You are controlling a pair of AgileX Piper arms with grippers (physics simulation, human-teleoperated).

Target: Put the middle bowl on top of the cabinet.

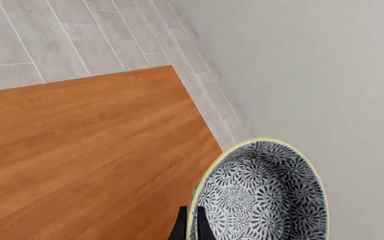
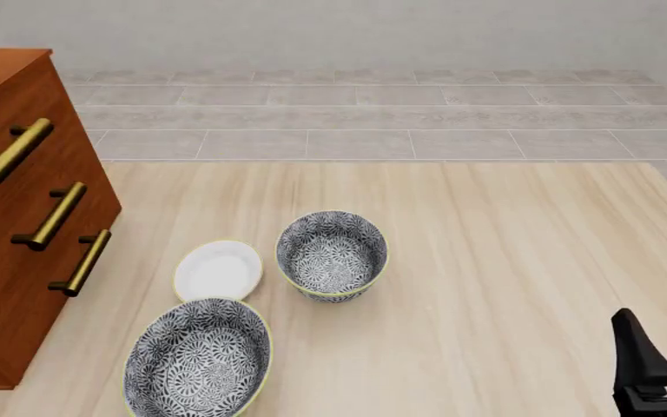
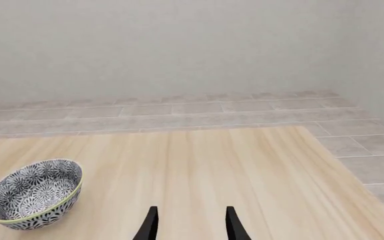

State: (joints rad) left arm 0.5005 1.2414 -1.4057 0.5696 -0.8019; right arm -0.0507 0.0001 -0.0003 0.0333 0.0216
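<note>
Cabinet: the reddish-brown cabinet (image 2: pixel 21 287) stands at the far left of the counter (image 2: pixel 519 261), with its three brass handles (image 2: pixel 49 215) facing right, towards the dishes.

Left hand: the left hand (image 1: pixel 192 215) shows only in its own wrist view. Its two dark fingers (image 1: pixel 202 226) are clamped on the rim of the middle bowl (image 1: pixel 265 195), one on the inside and one on the outside.

Middle bowl: it is held up in the air and tipped on edge, so its patterned inside faces the wrist camera. It hangs at the edge of the cabinet's orange-brown top, partly over the top and partly over the tiled floor (image 1: pixel 38 40) beyond. Whether it touches the wood cannot be told.

Large patterned bowl: this large patterned bowl (image 2: pixel 198 360) sits upright on the counter near the front edge, just right of the cabinet's base.

White plate: the white plate (image 2: pixel 218 269) lies flat just behind that bowl.

Deeper patterned bowl: the deeper patterned bowl (image 2: pixel 331 254) stands upright just right of the plate, very close to it.

Right hand: the right hand (image 3: pixel 192 222) is low at the front right corner, over bare counter. Its fingers are apart and hold nothing, well away from the dishes.
</note>
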